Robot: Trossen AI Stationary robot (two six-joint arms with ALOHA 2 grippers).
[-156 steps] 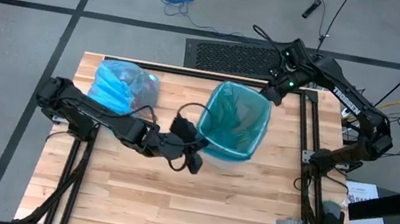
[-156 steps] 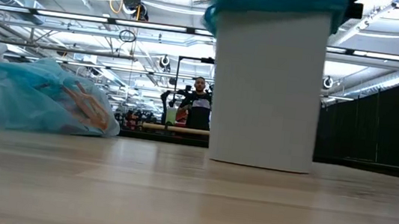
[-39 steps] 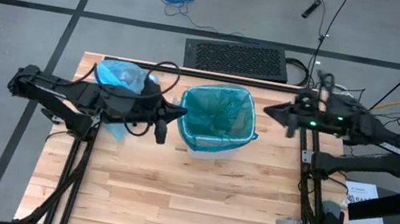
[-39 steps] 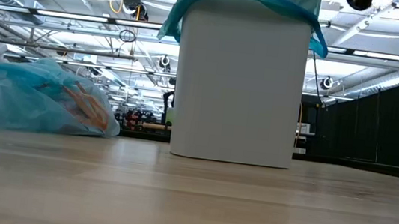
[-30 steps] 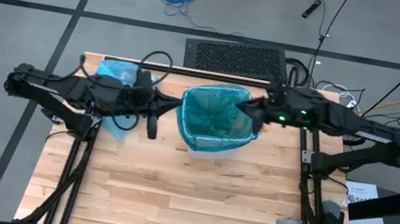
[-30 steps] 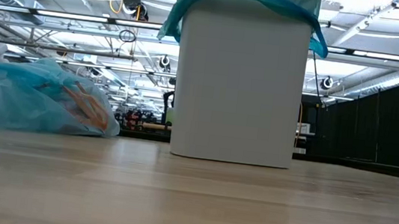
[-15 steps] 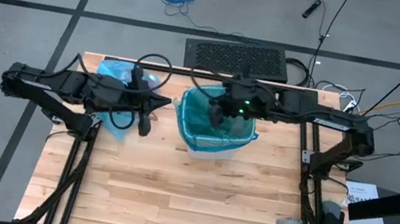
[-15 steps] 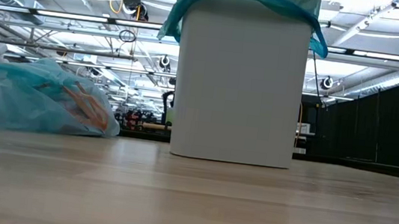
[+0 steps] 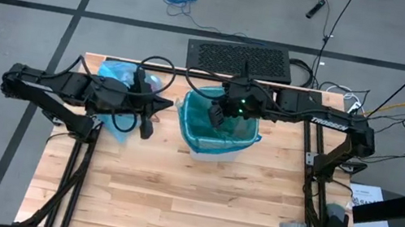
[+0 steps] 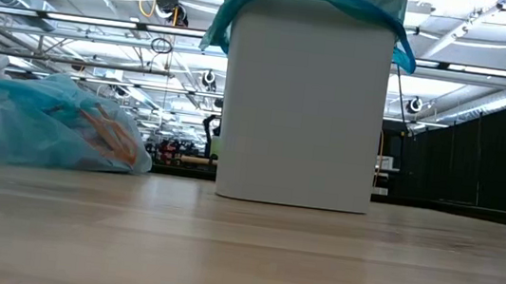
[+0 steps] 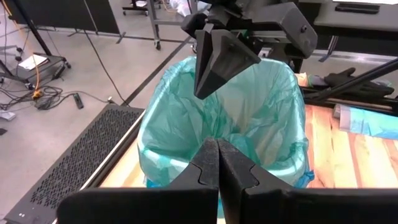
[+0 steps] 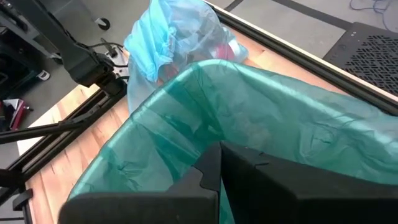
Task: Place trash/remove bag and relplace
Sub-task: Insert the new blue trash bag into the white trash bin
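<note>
Wooden bench (image 9: 170,207) is carrying a white bin (image 10: 302,109) near its far edge, already relined with a teal liner (image 9: 222,121). Sky-blue bag (image 9: 121,79), trash inside, is lying at the far left corner. Right gripper (image 9: 216,114) is hovering clenched over the bin; left gripper (image 9: 146,125), clenched, is waiting beside it. Little seems left.

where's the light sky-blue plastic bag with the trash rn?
In the high view the light sky-blue plastic bag lies at the table's far left corner, partly under the left arm, left of the white bin with the teal liner.
</note>
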